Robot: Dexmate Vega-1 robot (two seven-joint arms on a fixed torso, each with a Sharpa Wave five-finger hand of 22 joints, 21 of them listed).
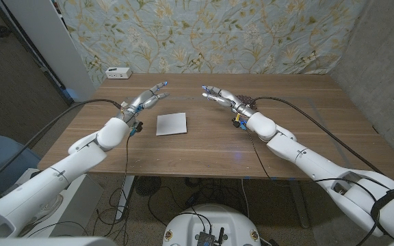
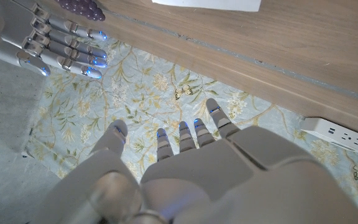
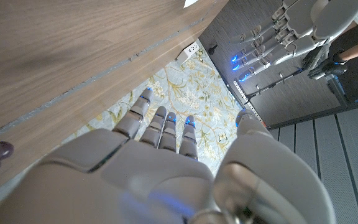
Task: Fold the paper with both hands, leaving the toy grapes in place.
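One paper (image 1: 172,124) sheet, white, flat on the wooden bench (image 1: 204,154) between the arms; one bunch of toy grapes (image 1: 248,102) just behind the right hand (image 1: 222,96). Left hand (image 1: 146,98) and right hand both raised over the bench, fingers spread, holding nothing, well clear of the paper. One white power strip (image 1: 120,72) at the far left corner; floral curtain (image 1: 204,34) behind.

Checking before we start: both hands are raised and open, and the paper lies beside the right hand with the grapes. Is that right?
One slip: the paper lies nearer the left hand, as the head view shows. Both hands are open, and the toy grapes are by the right hand.
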